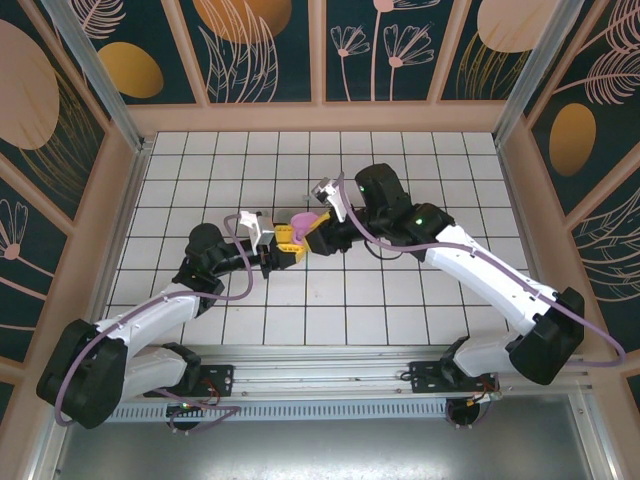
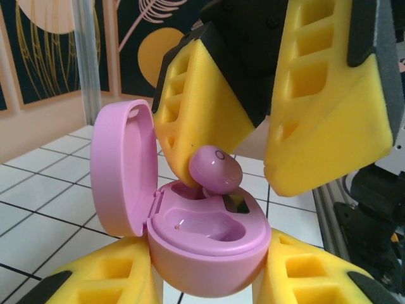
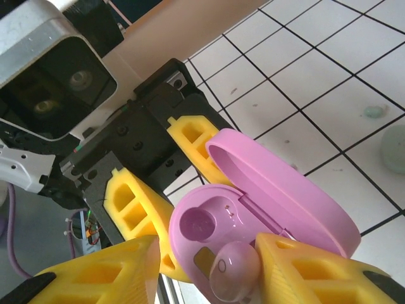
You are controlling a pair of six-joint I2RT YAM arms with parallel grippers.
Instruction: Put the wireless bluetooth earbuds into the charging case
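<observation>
The desk (image 1: 200, 170) is a flat top of white square tiles with dark lines between them, and a low peach wall (image 1: 320, 118) closes its far edge and both sides. A metal rail (image 1: 320, 362) runs along the near edge. In the right wrist view, a small mint thing (image 3: 373, 112) lies alone on one tile of the desk (image 3: 329, 50). Just beside it, a pale rounded thing (image 3: 396, 149) sits cut off by the picture's edge, too little of it showing to name. A few dark specks (image 3: 288, 98) mark nearby tiles.
</observation>
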